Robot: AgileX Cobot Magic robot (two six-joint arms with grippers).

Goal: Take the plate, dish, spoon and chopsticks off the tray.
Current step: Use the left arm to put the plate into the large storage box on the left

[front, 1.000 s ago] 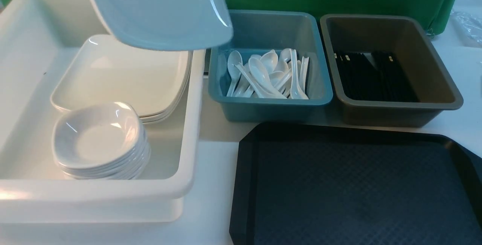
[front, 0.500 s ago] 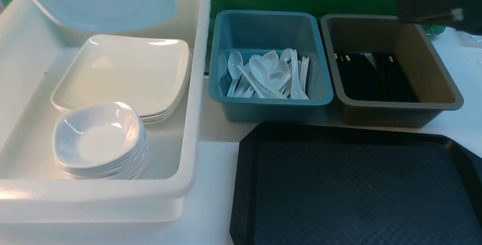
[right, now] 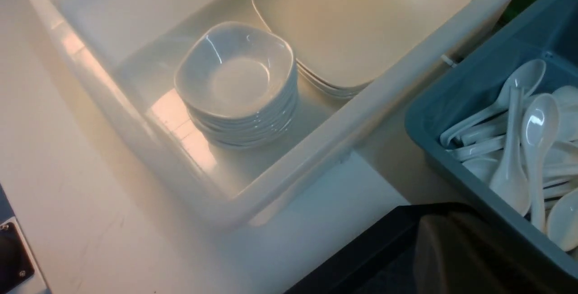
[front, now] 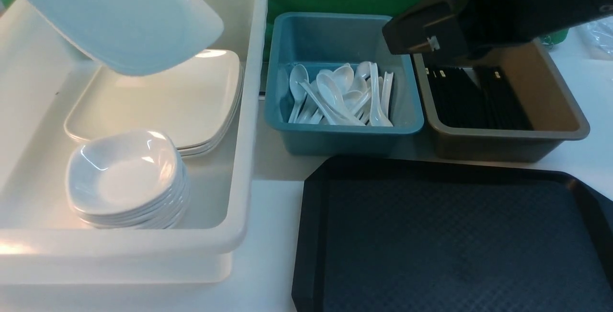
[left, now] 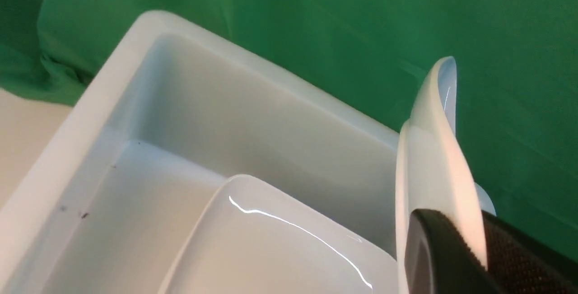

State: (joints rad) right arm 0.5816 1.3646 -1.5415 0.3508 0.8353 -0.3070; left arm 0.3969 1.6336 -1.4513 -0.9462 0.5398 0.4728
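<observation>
Over on the left side, the big white plate point(front: 119, 15) hangs tilted above the white bin point(front: 249, 110), its upper edge cut off by the frame in the front view. You can't see the left claw point(left: 451, 258) there at all, but the left wrist view catches its black fingers point(left: 515, 258) clamped on the plate's rim, so it's clenched on the plate. Only a thin edge-on slice of the plate shows from that camera.

Inside the bin sits a stack of plates point(front: 158, 101), partly covered by the held one, with a stack of small bowls point(front: 124, 178) in front of it.

The right arm point(front: 503, 10) comes in from the top right as a dark bulk, hanging over the brown bin point(front: 565, 125) and hiding its back wall. The right claw itself is hard to make out; in the right wrist view it's just a blurry dark shape at the edge, though it reads as clenched, and I can't see anything in it.

Chopsticks point(front: 479, 96) lie in the brown bin, black on dark, so counting them is hopeless. Spoons point(front: 340, 94) are piled in the teal bin point(front: 345, 134).

The black tray point(front: 450, 240) sits on the table point(front: 268, 254), nearest the camera, cut off at the bottom and right.
</observation>
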